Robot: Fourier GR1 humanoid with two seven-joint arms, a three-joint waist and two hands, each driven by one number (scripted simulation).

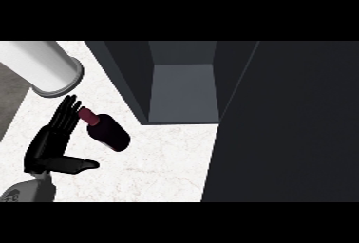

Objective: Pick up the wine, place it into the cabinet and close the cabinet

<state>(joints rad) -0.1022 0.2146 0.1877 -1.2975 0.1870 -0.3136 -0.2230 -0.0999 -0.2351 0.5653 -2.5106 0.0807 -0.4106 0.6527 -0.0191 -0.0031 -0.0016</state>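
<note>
A dark red wine bottle (105, 129) stands upright on the pale marble counter (161, 161), its neck pointing up. My left hand (51, 141) rests just left of it, fingers straight and thumb stretched out toward the right; its fingertips are beside the bottle's neck, and I cannot tell if they touch. The dark cabinet (184, 92) stands open behind the bottle, showing a grey inner floor. Its open door (288, 123) fills the right side of the view. My right hand does not show.
A large white cylinder (43, 66) lies at the upper left, close to my left hand's fingertips. The counter's left edge runs just past that hand. The cabinet's left wall (126, 80) stands right of the bottle.
</note>
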